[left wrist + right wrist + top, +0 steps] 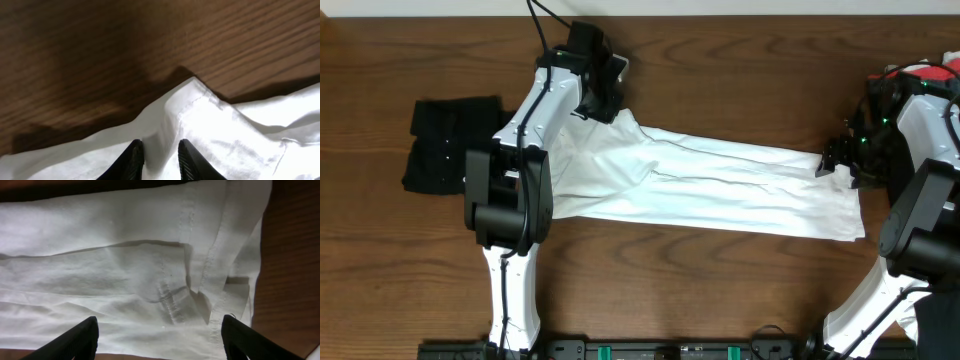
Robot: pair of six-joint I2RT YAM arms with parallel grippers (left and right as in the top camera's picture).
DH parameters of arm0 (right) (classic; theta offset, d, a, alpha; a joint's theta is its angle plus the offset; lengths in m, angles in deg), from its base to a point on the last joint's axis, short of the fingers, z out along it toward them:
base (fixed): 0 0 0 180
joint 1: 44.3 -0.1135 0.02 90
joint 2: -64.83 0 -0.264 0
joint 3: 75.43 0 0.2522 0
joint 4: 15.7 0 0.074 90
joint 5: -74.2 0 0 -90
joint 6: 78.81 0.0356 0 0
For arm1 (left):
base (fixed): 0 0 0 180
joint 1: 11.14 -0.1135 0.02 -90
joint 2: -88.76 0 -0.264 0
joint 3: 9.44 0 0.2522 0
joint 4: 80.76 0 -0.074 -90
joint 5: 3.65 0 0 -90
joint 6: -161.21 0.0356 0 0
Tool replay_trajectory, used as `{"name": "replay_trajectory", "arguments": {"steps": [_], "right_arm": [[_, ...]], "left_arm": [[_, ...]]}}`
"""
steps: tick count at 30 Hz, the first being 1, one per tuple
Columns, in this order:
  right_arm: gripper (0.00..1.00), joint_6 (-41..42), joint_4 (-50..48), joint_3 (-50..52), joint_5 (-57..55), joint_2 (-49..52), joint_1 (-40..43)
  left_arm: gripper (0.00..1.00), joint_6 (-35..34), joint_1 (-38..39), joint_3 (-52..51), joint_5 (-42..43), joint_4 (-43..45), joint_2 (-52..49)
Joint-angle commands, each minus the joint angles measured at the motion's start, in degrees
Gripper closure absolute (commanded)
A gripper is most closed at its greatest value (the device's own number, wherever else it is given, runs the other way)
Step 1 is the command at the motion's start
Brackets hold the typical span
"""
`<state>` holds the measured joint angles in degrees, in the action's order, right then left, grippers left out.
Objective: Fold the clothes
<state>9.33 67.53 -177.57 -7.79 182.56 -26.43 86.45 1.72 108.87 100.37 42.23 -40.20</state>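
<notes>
- A dark wooden counter [720,60] fills the overhead view. The white T-shirt [720,190] lies stretched flat across it, and a folded black garment [450,140] sits well apart at the left.
- The left tool [159,161] has its fingers close together with a ridge of white cloth between them, just behind a pointed corner of the shirt. I cannot tell whether they pinch it firmly.
- The right tool [162,340] is released, its fingers spread wide above the stitched hem, grasping nothing.
- The shirt's long axis runs left to right, from the left tool at the far-left corner to the right tool at the right end, so each arm is nearer its own end. Any coming fold probably depends on both ends being held.
- The overhead view shows the full span but hides the fingertips. Only the left wrist view shows cloth between the fingers. Only the right wrist view shows the doubled seams and a turned-over flap at the hem.
</notes>
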Motion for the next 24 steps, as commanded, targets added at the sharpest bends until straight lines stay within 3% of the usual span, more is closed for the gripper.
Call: {"name": "replay_trajectory", "arguments": {"steps": [1,2,4,13,24], "right_arm": [[0.23,0.55,-0.24,0.22,0.85,0.04,0.17],[0.23,0.55,-0.28,0.22,0.85,0.04,0.17],[0.23,0.55,-0.26,0.22,0.85,0.04,0.17],[0.23,0.55,-0.22,0.22,0.85,0.04,0.17],[0.21,0.55,-0.44,0.22,0.83,0.04,0.17]], "left_arm": [[0.74,0.57,-0.2,-1.07,0.31,-0.35,-1.03],[0.77,0.57,-0.2,-1.14,0.28,-0.52,-1.03],[0.94,0.55,-0.2,-1.16,0.28,-0.81,-1.03],[0.94,-0.2,-0.17,1.11,0.31,-11.52,4.96],[0.94,-6.6,-0.02,0.55,0.33,-27.15,8.85]]}}
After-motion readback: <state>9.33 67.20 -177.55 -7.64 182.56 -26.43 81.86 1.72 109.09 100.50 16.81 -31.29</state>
